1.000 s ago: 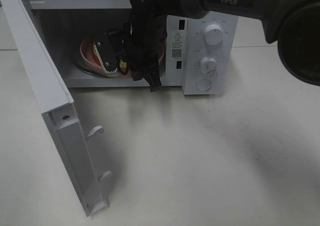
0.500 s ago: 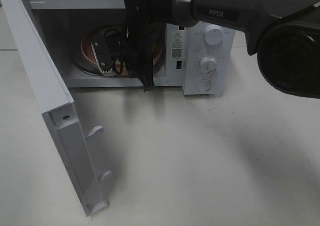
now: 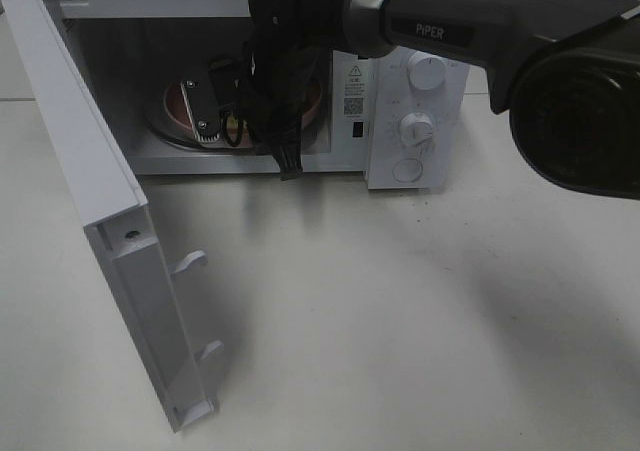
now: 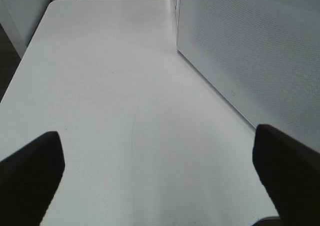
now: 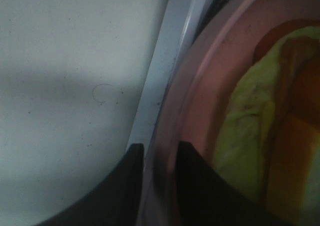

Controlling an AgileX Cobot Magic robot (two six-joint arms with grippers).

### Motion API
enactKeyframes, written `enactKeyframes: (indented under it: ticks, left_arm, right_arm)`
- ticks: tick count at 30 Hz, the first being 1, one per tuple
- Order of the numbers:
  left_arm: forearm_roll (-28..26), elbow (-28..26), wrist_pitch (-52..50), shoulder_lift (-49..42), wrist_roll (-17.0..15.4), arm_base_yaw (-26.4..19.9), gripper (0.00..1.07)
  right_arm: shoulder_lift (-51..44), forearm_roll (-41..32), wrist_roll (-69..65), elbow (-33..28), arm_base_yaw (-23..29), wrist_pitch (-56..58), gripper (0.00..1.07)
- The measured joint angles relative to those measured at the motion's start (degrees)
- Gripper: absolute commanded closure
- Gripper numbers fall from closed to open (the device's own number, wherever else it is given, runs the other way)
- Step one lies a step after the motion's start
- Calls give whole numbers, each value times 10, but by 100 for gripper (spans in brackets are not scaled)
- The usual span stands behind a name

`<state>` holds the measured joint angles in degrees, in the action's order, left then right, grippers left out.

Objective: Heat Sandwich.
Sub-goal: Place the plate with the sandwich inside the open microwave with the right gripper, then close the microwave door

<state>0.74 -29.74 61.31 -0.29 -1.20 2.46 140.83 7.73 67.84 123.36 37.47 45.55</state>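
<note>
The white microwave (image 3: 418, 101) stands at the back with its door (image 3: 95, 181) swung wide open to the left. Inside, the pink plate (image 3: 178, 103) lies on the oven floor. My right gripper (image 3: 205, 111) reaches into the cavity from the right. In the right wrist view the sandwich (image 5: 260, 136), orange-brown bread with yellow-green filling, lies on the plate (image 5: 215, 75). My right gripper (image 5: 160, 186) straddles the plate's rim, with its jaws slightly apart. My left gripper (image 4: 160, 186) is open over bare table, holding nothing.
The open door juts far out over the tabletop (image 3: 400, 311) on the left. Control knobs (image 3: 428, 69) sit on the microwave's right panel. A perforated white wall (image 4: 250, 50) rises close beside the left gripper. The right arm (image 3: 470, 31) crosses above the microwave's front.
My right gripper has pushed the plate deeper into the microwave, and the plate has settled flat. Its jaws have parted a little. The left gripper looks unchanged.
</note>
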Motion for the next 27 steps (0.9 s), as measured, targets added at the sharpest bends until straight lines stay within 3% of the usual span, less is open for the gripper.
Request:
enactKeyframes:
  ticks: [1,2,5,10,21,27]
  left_arm:
    - [0,0,0,0,0,0,9]
    - [0,0,0,0,0,0,9]
    - [0,0,0,0,0,0,9]
    - [0,0,0,0,0,0,9]
    - [0,0,0,0,0,0,9]
    - [0,0,0,0,0,0,9]
  right_arm:
    - [0,0,-16,0,0,0,61]
    - [0,0,-16,0,0,0,61]
    - [0,0,-60,0,0,0,42]
    - [0,-2,-104,0,0,-5,29]
    - [-41,-11,-131,-52,0,-32,31]
    - [-80,-13,-131,-117,0,-58,31]
